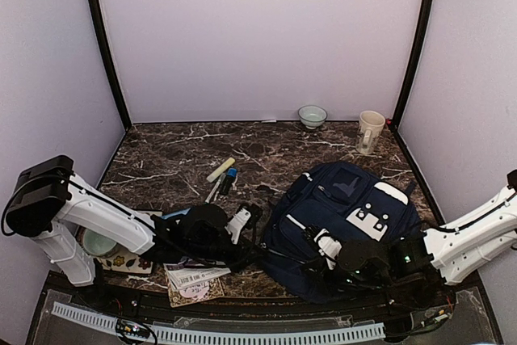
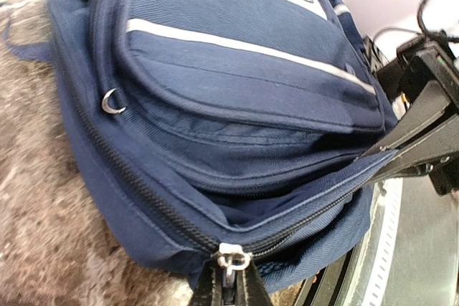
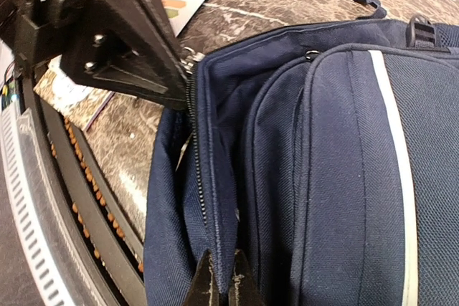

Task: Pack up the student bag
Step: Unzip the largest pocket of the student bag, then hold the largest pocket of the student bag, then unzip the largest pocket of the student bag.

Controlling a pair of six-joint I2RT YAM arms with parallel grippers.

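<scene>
Left gripper (image 2: 229, 288) clamped tight on the zipper pull (image 2: 231, 257) of the student bag (image 1: 347, 216), which lay front-up on the marble table (image 1: 178, 151), right of centre, its long axis running near-left to far-right and its zip mouth facing the arms. The soft, limp fabric likely needed holding at the seams; right gripper (image 3: 221, 288) pinched the zip's edge.

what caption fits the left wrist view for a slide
Left gripper pinches the zipper pull of the student bag while the right gripper grips its fabric edge.

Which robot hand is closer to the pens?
Left. The left gripper pinches the zipper near the pens; the right gripper clamps the bag farther right, away from them.
</scene>
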